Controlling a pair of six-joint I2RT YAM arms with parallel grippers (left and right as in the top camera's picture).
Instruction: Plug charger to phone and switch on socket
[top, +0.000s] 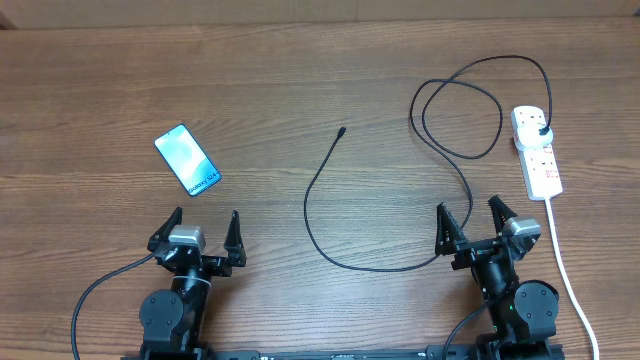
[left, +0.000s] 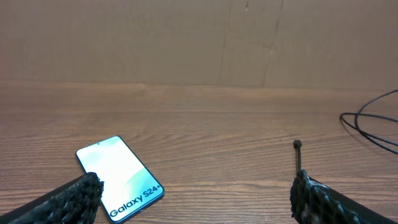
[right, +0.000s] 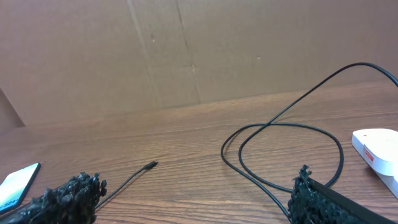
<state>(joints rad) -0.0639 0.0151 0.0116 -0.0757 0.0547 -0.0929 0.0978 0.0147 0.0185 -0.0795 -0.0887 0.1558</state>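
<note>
Both arms sit at the near edge of a brown wood-grain surface. From overhead, the left end effector and the right end effector each stand wide apart, holding nothing. The phone lies flat, screen up, beyond the left one. Its long axis runs diagonally from far-left to near-right. The charger bows across the middle. Its tip points toward the far edge, and its other end loops round to a plug seated in the far end of the socket. The socket lies lengthwise, far to near, at the right side, with a white cord leaving its near end.

From the left wrist, the left end effector gapes wide. The phone is just past its left finger, lettered end nearest. The tip is beyond the right finger, pointing away. A cardboard wall closes off the back.

From the right wrist, the right end effector is equally wide. The tip lies ahead, the socket is at the right edge, and a corner of the phone shows at the far left.
</note>
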